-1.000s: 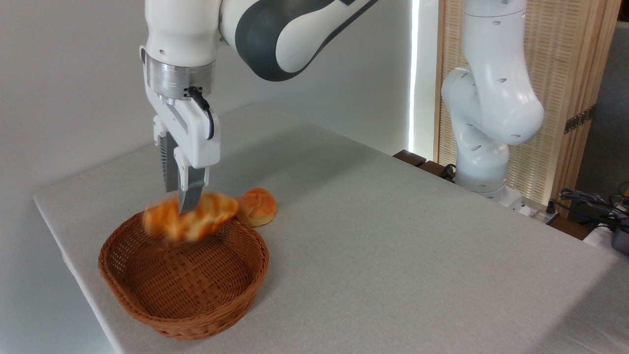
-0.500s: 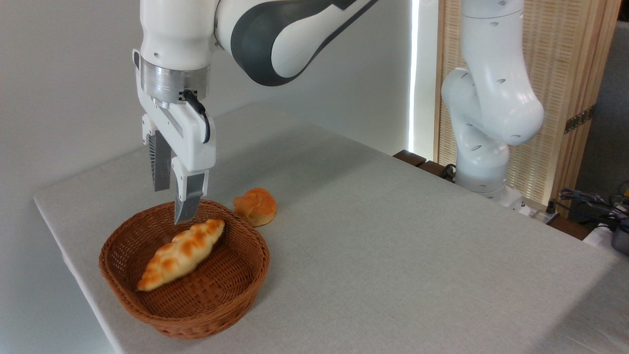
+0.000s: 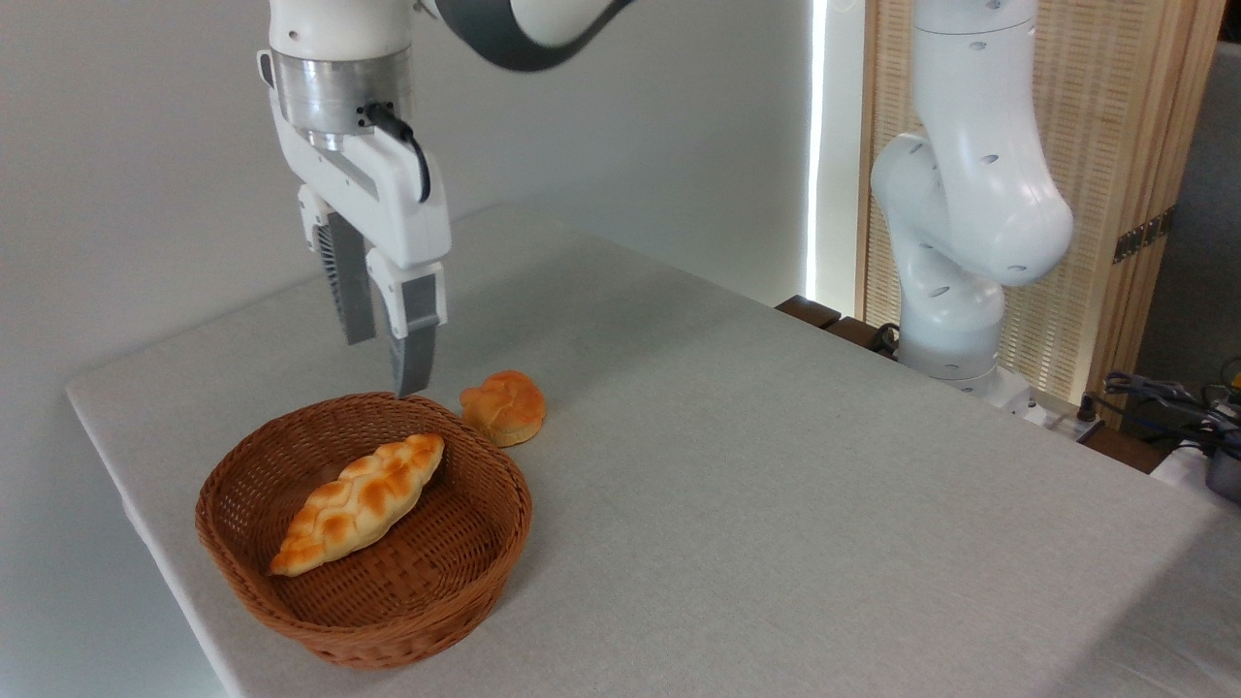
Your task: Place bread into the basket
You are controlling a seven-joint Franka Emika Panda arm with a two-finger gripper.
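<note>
- On the bench (image 3: 776,504), near its front-left corner: the basket (image 3: 465,572), oval, brown wicker, low-sided, resting flat on the pale grey cloth.
- Inside the basket: the bread (image 3: 357,502), a long braided loaf, golden-orange plaited top facing up, lying diagonally on the woven floor.
- Pointed lower end of the bread toward the basket's front-left wall, upper end toward the back-right rim; whether either tip touched the wicker could not be told.
- Just outside the basket's back-right rim: a small round orange bun (image 3: 504,407), sitting on the bench, very close to the rim, possibly touching it.
- Above the basket's back rim: the gripper (image 3: 383,364), pointing downward, clear of the bread and holding nothing.
- Fingers (image 3: 412,339) spread apart, a visible gap between the two, one dark ribbed pad facing the camera on the left and one grey blade on the right.
- Tip of the nearer finger level with the basket's far rim in the picture, yet raised above it, not in contact.
- Over the fingers: white gripper body with a black cable looped at its side, below a silver wrist ring.
- At the far right side of the bench: the white arm base (image 3: 955,242), upright, well apart from the basket.
- Behind the base: a slatted wooden screen (image 3: 1115,145); at the right edge, some dark cables (image 3: 1163,393).
</note>
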